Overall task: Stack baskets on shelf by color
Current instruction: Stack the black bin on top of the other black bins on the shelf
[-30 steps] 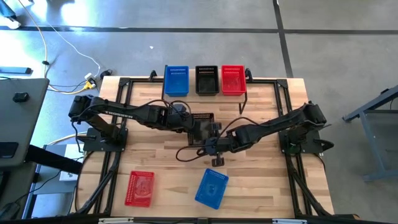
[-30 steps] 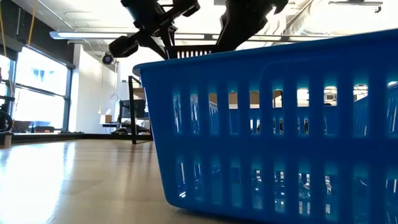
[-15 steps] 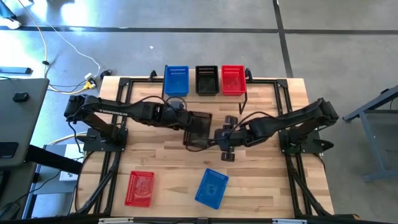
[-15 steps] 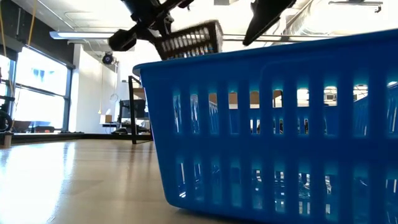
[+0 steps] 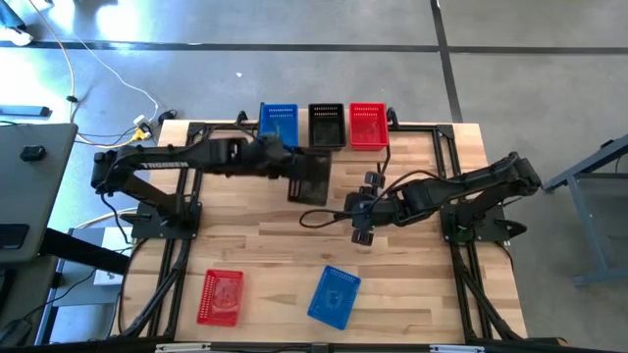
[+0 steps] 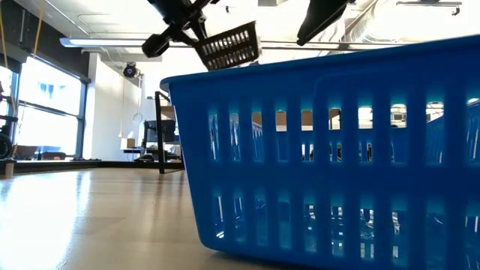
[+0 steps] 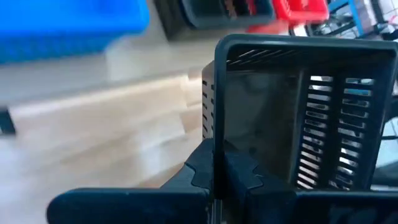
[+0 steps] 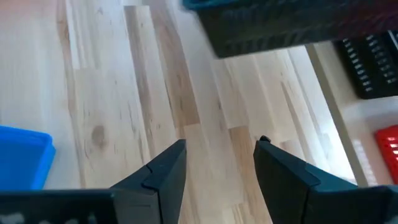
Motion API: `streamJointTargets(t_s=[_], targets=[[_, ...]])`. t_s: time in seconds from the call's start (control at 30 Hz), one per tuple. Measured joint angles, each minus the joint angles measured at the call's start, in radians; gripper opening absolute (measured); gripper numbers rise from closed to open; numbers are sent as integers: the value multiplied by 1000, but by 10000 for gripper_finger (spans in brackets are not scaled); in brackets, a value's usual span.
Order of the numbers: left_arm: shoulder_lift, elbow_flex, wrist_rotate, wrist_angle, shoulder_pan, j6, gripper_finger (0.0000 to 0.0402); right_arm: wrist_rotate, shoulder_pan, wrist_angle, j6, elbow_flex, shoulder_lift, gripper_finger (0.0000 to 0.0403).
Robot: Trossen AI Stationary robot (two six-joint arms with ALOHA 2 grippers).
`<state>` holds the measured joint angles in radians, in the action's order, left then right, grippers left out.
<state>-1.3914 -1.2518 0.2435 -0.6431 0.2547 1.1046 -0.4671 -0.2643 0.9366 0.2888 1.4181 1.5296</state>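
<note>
My left gripper (image 5: 290, 169) is shut on a black basket (image 5: 311, 178), held in the air over the table's middle and tilted in the low view (image 6: 229, 45). My right gripper (image 5: 361, 208) stands open to the basket's right, with only tabletop between its fingers (image 8: 221, 162). The shelf (image 5: 303, 138) at the far edge carries a blue basket (image 5: 279, 126), a black one (image 5: 327, 126) and a red one (image 5: 368, 126). A red basket (image 5: 221, 296) and a blue basket (image 5: 335, 296) rest on their bottoms near the front edge. My left gripper pinches one wall of the black basket at its rim (image 7: 215, 146), near a corner, one finger inside the basket and one outside. The fingers come slanting down from the table's left. The basket is lifted clear of the table and hangs tilted.
Black frame rails (image 5: 186, 186) run along both sides of the table, beside the arm bases. In the low view the front blue basket (image 6: 330, 150) fills most of the picture. Bare wood lies between the shelf and the two front baskets.
My left gripper has carried the black basket further up and toward the far edge, nearer the shelf; the basket has tipped. My right gripper has drawn away from the basket toward the table's right and risen.
</note>
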Motion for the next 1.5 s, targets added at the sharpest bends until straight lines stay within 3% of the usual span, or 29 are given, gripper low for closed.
streamJointTargets(t_s=[0.43,0.73,1.07,1.33,1.5], targets=[[53,-33,-172,126,257,-225,1,-3,74,9,103,0,2,173],[54,-145,-195,120,384,-338,1,-3,149,17,122,0,2,173],[53,-158,-280,194,481,-271,1,12,242,35,18,0,2,172],[53,-158,-269,237,498,-197,0,110,293,45,-157,0,2,172],[32,-158,-255,234,487,-150,0,114,312,46,-176,0,2,172]])
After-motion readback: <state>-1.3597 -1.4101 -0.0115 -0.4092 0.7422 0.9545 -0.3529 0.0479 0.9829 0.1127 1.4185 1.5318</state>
